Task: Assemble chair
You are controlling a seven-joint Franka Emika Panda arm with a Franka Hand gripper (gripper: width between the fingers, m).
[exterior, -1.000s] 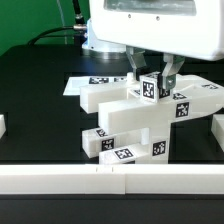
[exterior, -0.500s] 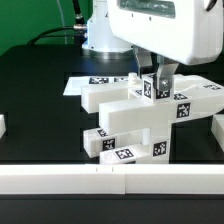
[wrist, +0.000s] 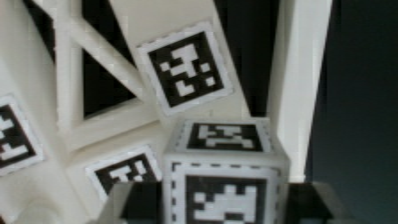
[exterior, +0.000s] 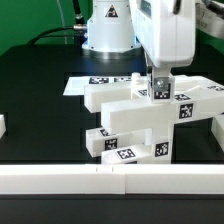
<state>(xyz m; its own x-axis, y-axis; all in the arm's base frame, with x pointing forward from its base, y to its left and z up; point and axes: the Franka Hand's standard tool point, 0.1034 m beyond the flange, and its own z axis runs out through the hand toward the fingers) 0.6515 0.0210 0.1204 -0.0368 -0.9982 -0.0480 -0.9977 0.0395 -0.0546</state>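
The chair parts stand stacked in the middle of the black table: a long white plate [exterior: 120, 97], a notched block [exterior: 135, 120] and lower tagged blocks [exterior: 120, 148]. My gripper [exterior: 158, 90] hangs straight down over the stack and is shut on a small upright white tagged bar [exterior: 158, 88] that meets the plate. In the wrist view the gripper [wrist: 222, 205] has dark fingers [wrist: 128, 205] pressed on both sides of the tagged bar [wrist: 224, 165]. The cross-braced plate [wrist: 107, 90] with its tags lies behind the bar.
The marker board [exterior: 84, 83] lies flat behind the stack. A white rail [exterior: 110, 181] runs along the front edge. Another white rail [exterior: 216, 128] sits at the exterior view's right, and a small white piece [exterior: 2, 126] at its left edge.
My wrist has turned about its vertical axis over the bar, so the hand now shows its narrow side. The bar has turned with the hand, and the stack has shifted slightly.
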